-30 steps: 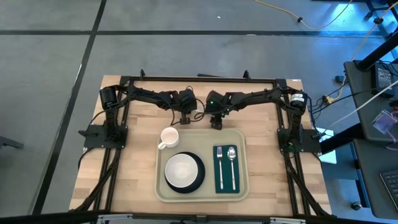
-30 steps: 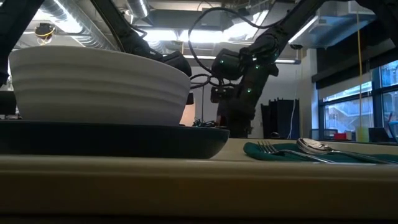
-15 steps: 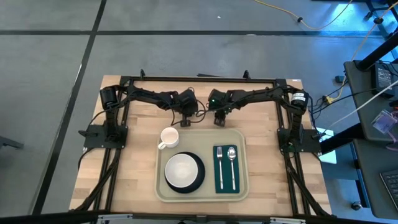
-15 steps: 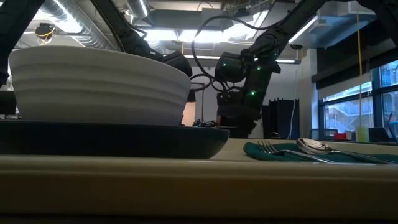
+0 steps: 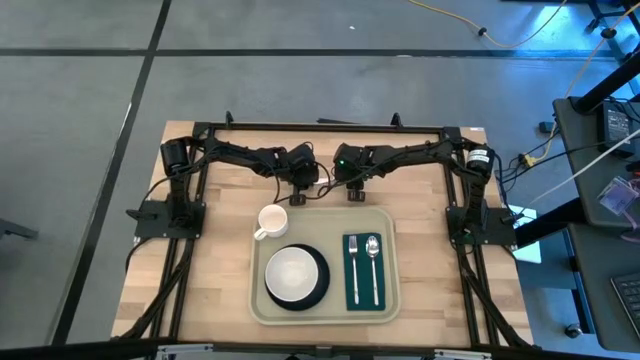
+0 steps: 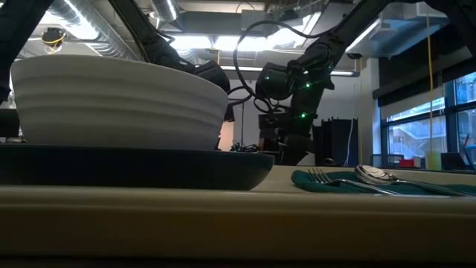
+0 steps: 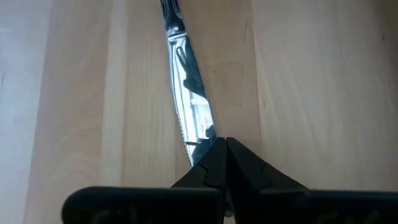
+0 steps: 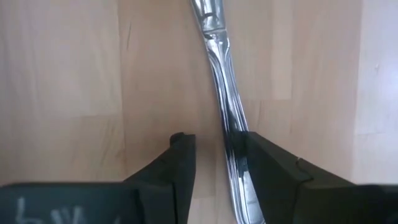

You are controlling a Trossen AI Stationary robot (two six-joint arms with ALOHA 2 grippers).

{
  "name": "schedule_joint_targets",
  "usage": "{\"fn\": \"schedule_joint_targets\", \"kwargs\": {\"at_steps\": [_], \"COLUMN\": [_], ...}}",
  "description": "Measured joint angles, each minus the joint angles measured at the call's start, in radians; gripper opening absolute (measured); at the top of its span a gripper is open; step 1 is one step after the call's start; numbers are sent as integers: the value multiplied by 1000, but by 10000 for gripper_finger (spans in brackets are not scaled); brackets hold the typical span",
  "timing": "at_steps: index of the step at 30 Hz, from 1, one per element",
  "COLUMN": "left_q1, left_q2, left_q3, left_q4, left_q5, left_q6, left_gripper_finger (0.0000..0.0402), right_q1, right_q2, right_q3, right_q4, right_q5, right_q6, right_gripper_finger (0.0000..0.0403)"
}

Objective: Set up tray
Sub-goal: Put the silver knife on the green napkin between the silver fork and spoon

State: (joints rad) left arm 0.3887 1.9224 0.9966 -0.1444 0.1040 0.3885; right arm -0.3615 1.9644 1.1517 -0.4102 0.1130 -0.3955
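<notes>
Between the spread fingers of the right claw [image 8: 215,142], a stainless table knife [image 8: 221,81] is lying flat on the pale wooden table [image 5: 210,270]. Its slim, polished handle is passing close against one finger while the other is standing clear, so nothing is being gripped there. The left claw [image 7: 221,146], just beside the right one, is showing its fingers pressed together with their tips meeting the mirror-bright, serrated blade. Whether they are actually nipping the blade or only resting against it I cannot tell. Near both claws, between the arm mounts, the tray [image 5: 336,305] is sitting squarely on the table. It is a pale beige plastic rectangle with rounded corners and a raised rim. Inside it, a ribbed white bowl [image 5: 290,273] is resting on a dark round plate [image 5: 318,285]. Beside them, a fork [image 5: 353,262] and a spoon [image 5: 372,255] are lying on a dark green napkin [image 5: 361,290]. A white mug [image 5: 272,220] is standing just inside the tray's corner nearest the left claw. The tray is looking stiff and light in itself, but loaded and smooth. Any hold is probably best taken on the raised rim, kept level so the crockery is not sliding.
</notes>
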Motion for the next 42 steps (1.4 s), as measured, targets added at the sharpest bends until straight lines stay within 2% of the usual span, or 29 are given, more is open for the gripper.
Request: {"fn": "schedule_joint_targets", "kwargs": {"at_steps": [11,18,22,31,37,42], "left_q1": [5,7,7,6,5,-8], "left_q2": [0,0,0,1,-1,-33], "left_q3": [0,0,0,0,-4,-3], "left_q4": [-4,-5,-7,-5,14,20], "left_q5": [10,31,34,27,16,-55], "left_q6": [40,73,78,78,71,144], "left_gripper_finger": [2,2,1,1,10,37], "right_q1": [-28,-79,-82,-82,-82,-92], "right_q2": [8,37,55,59,59,59], "right_q3": [65,71,73,74,73,73], "right_q4": [-52,-95,-101,-105,-105,-107], "right_q5": [-19,-108,-119,-129,-125,-188], "right_q6": [-50,-1,-3,-8,-3,28], "right_gripper_finger": [142,141,123,51,47,47]}}
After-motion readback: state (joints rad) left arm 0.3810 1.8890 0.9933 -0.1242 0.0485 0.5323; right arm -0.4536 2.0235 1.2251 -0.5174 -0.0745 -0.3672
